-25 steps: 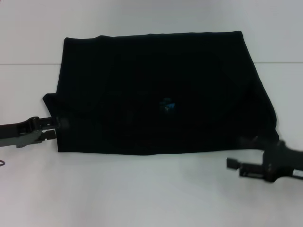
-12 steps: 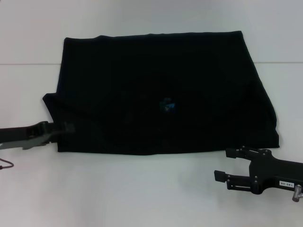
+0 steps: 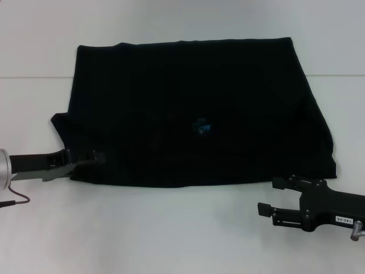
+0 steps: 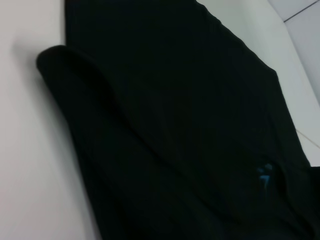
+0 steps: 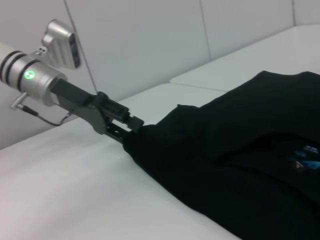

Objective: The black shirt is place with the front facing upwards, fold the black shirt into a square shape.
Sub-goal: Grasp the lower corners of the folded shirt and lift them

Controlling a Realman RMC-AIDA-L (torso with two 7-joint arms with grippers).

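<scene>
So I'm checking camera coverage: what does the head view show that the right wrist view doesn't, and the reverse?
Only the head view shows the right gripper, open above the table just off the shirt's near right corner, plus the shirt's whole folded outline. Only the right wrist view shows the left arm's lit green indicator and the wall behind. Both show the left gripper at the shirt's left edge and the blue neck mark.
</scene>
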